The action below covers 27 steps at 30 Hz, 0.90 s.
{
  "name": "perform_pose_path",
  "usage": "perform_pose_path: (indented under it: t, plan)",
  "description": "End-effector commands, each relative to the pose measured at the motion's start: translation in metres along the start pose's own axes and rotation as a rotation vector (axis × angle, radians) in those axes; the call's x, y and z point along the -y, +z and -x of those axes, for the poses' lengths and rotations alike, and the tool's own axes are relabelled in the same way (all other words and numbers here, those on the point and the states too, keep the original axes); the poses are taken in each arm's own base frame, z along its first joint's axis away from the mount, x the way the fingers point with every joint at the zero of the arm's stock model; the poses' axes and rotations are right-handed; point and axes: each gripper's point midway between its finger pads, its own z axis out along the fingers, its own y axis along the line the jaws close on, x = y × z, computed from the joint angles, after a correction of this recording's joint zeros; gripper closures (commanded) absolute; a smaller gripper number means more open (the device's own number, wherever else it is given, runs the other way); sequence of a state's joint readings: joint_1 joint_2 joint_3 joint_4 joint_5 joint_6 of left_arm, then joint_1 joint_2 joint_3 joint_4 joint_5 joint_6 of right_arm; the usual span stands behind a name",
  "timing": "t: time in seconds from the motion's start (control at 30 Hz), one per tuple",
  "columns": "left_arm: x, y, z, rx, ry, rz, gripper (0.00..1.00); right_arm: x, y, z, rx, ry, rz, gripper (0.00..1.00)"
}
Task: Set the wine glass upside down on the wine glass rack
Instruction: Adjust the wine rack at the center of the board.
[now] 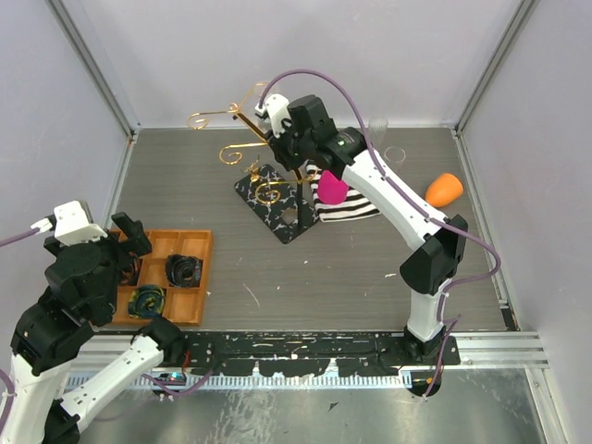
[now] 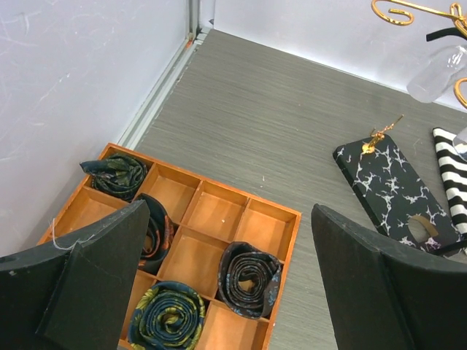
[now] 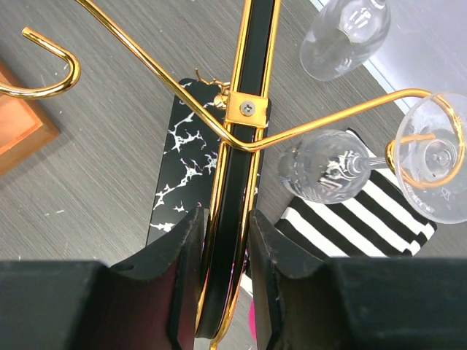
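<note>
The wine glass rack [image 1: 273, 208] stands at the table's middle back: gold scroll hooks on a black marbled base [image 3: 182, 168]. A clear wine glass [image 3: 325, 175] hangs upside down from one curled hook, its foot [image 3: 434, 164] caught in the curl. My right gripper [image 3: 225, 240] comes down from above, its two fingers pressed against either side of the rack's gold-and-black upright post [image 3: 244, 80]. In the top view the right gripper [image 1: 277, 139] sits among the hooks. My left gripper [image 2: 233, 277] hangs wide open over the orange tray, holding nothing.
An orange compartment tray [image 1: 194, 277] with rolled ties lies at the front left. A black-and-white striped cloth [image 1: 356, 205] and a pink object [image 1: 331, 188] lie right of the rack. An orange object [image 1: 444, 189] sits far right. Another clear glass [image 3: 343, 33] is near the back wall.
</note>
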<state>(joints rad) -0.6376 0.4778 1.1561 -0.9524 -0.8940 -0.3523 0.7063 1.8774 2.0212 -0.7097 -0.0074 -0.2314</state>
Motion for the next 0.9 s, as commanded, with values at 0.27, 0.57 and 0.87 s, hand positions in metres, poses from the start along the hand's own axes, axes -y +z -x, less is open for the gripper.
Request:
perform_pose_path:
  t: [0.27,0.57,0.87]
  plan:
    - [-0.002,-0.005,0.003,-0.004,-0.019,-0.017,0.00,-0.008,-0.034,0.020,0.124,-0.158,0.146,0.84]
    - [0.001,-0.004,0.003,-0.004,-0.018,-0.018,0.00,-0.004,-0.051,0.049,0.242,-0.098,0.111,0.48]
    - [0.013,0.002,-0.005,-0.021,0.013,-0.056,0.02,0.001,-0.121,0.087,0.487,-0.028,0.050,0.27]
